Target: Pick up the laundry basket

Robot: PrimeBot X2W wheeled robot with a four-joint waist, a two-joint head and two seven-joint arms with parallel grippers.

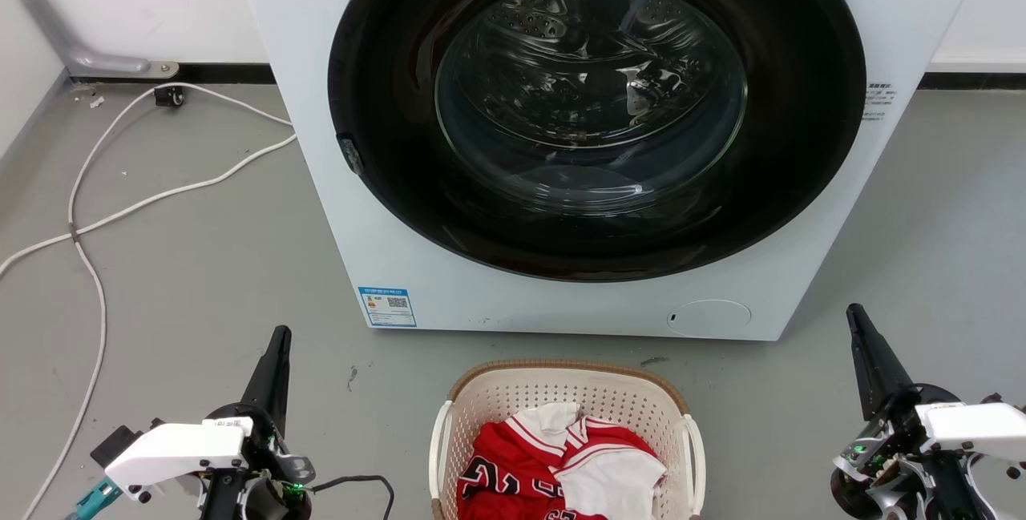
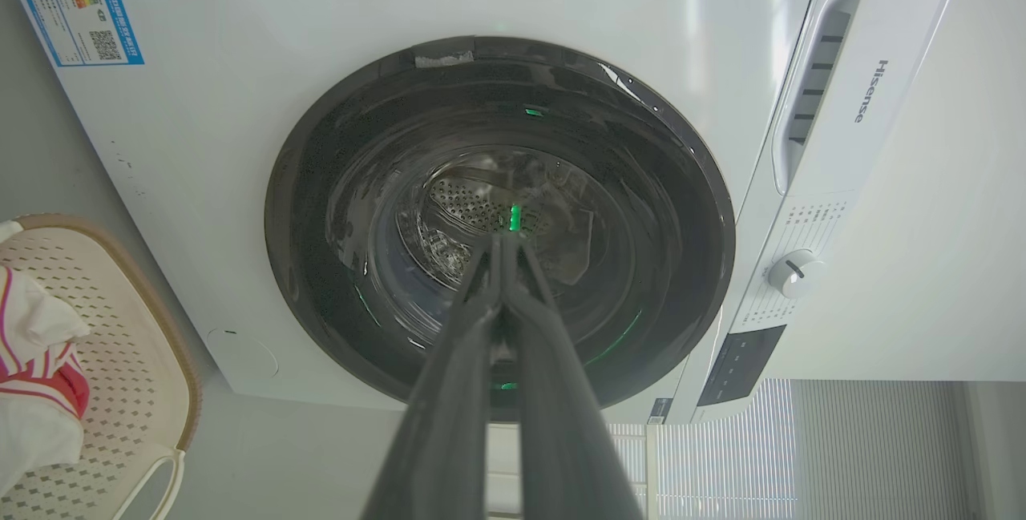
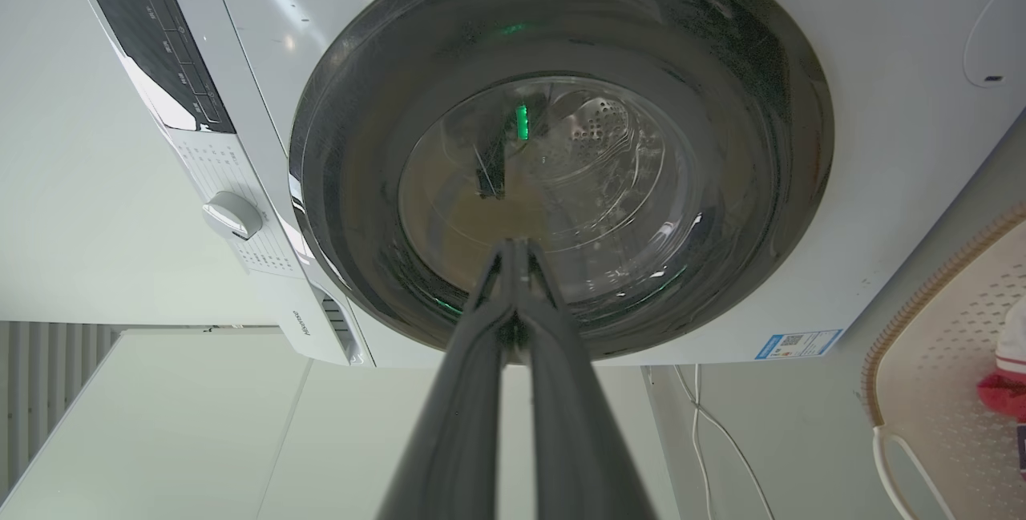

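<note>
— Since nothing has hold of the laundry basket (image 1: 561,366) yet, which step would you call this?
— The approach, not begun in earnest. The basket sits on the floor (image 1: 200,264) just in front of the washing machine (image 1: 304,183), centred below its door (image 1: 593,103), with red and white clothes (image 1: 521,472) piled inside.
— And the grippers?
— The left gripper (image 1: 280,334) hangs off the machine's lower left corner, the right gripper (image 1: 854,312) off its lower right corner, both well apart from the basket. On each, the two dark fingers (image 2: 449,392) are pressed together tip to tip, holding nothing; both wrist views show that, and both look at the machine's door.
— So what does the next move call for?
— I'd judge each pair of fingers must part, then the arms must swing inward and down, away from the machine, to the white side handles (image 1: 437,444) on the basket's two flanks. A level, two-sided lift seems wise, or the clothes may tip out
</note>
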